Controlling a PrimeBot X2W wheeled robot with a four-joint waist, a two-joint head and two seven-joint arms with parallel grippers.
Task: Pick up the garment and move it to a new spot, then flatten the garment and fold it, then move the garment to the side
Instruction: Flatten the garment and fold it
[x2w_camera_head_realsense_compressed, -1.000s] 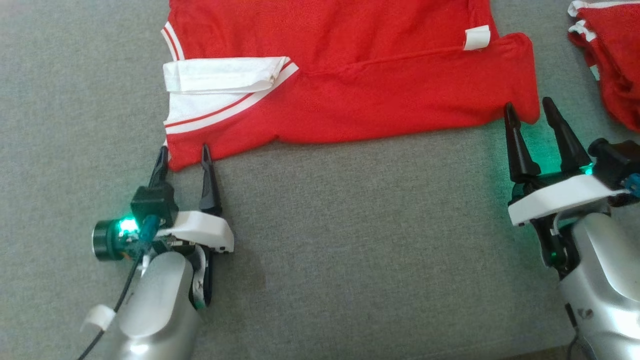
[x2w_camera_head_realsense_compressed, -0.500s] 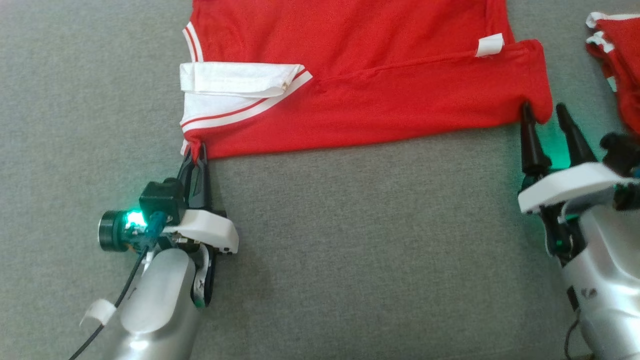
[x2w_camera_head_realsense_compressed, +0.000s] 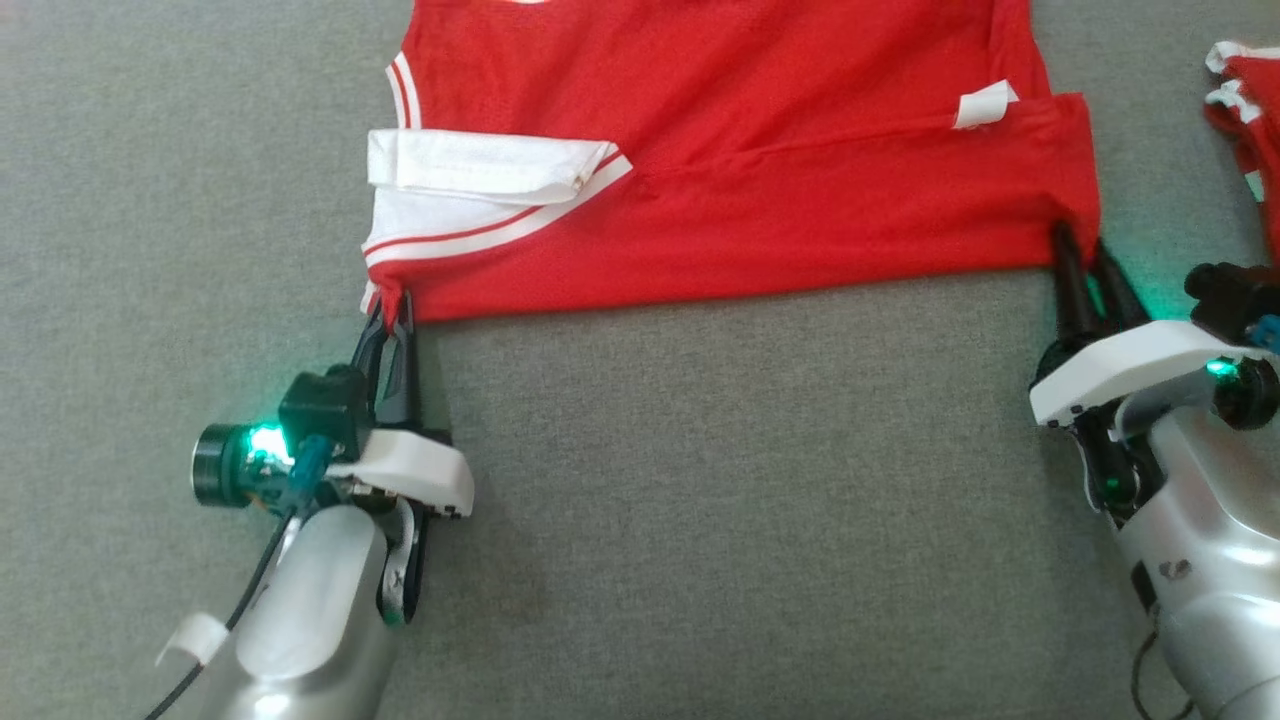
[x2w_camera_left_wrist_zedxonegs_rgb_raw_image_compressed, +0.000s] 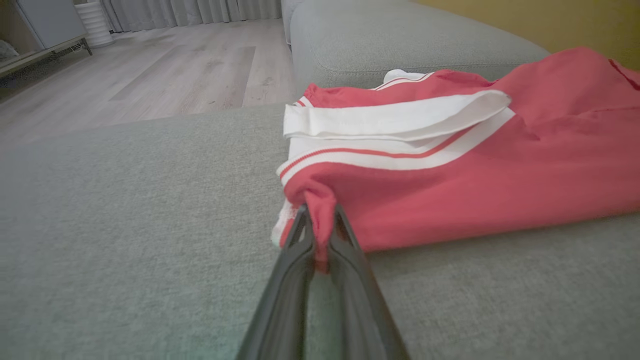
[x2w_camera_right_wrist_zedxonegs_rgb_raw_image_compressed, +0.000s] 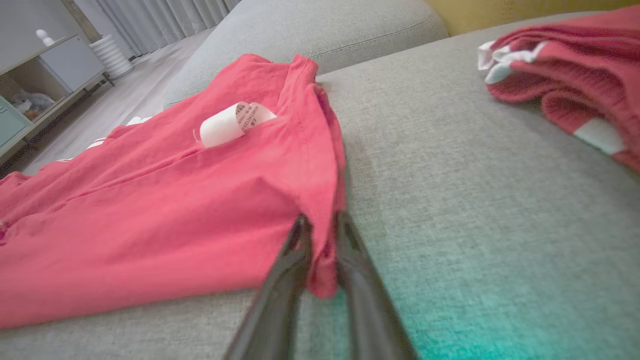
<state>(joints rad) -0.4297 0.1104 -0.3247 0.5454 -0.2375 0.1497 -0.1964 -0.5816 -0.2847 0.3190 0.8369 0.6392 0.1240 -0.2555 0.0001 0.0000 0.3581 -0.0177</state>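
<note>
Spread flat over the far part of the grey woven sofa cushion (x2w_camera_head_realsense_compressed: 700, 520): the large red mesh jersey with a white striped sleeve (x2w_camera_head_realsense_compressed: 750, 180), near hem running straight from left to right. Pinched at the near left corner by the left gripper (x2w_camera_head_realsense_compressed: 392, 308), fingers narrow, cloth bunched between. Pinched at the near right corner by the right gripper (x2w_camera_head_realsense_compressed: 1082, 245), fingers close on a red fold. Bare cushion along the whole near side of the hem. To the right, apart, a smaller folded red bundle with white trim (x2w_camera_head_realsense_compressed: 1245, 130). Past the cushion's far edge, pale wood floor (x2w_camera_left_wrist_zedxonegs_rgb_raw_image_compressed: 175, 65).
</note>
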